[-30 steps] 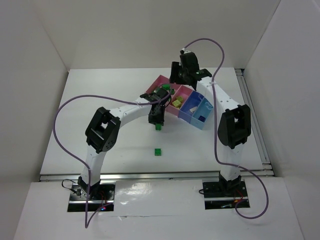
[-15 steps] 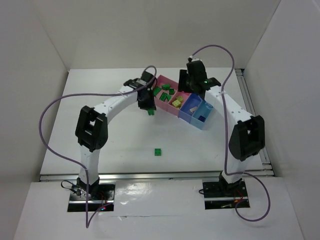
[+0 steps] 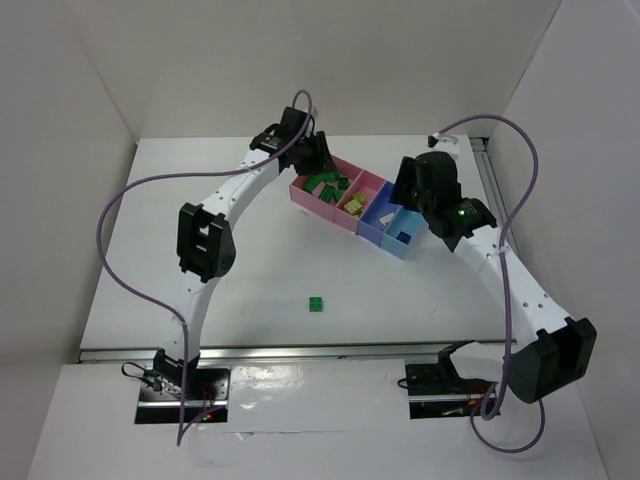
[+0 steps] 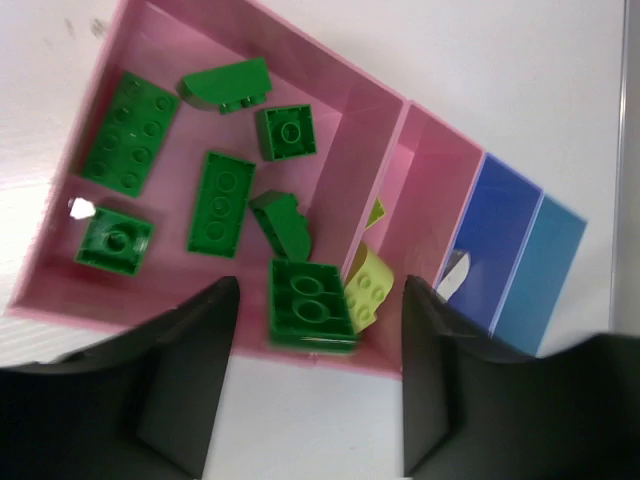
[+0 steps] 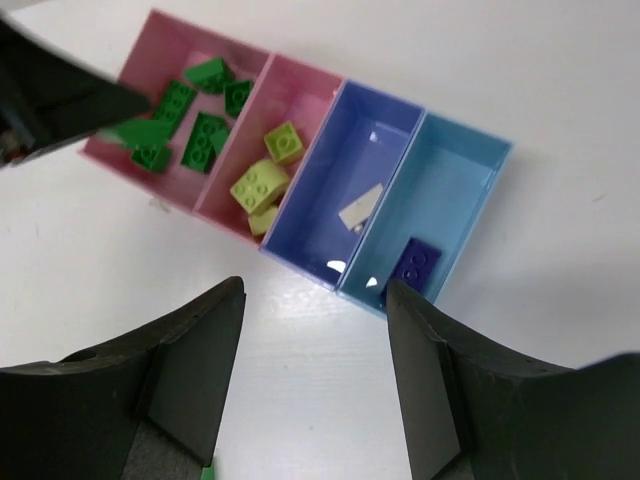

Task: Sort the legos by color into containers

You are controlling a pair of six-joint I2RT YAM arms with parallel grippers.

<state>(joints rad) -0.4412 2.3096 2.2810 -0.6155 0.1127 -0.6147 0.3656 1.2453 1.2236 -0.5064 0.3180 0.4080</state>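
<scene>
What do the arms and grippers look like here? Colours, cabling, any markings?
Left arm and right arm match: white links, boxy black joints, a purple cable looping along each. Fingers are black and wedge-shaped. A green light glows on the right one. No lettering visible.

No text, label, brand or number can be read anywhere.

The counter [image 3: 250,290] is white and matte. White panels enclose it: back wall [image 3: 330,60], left wall [image 3: 50,200], right wall [image 3: 590,150]. An aluminium rail [image 3: 330,351] runs along its near edge.
</scene>
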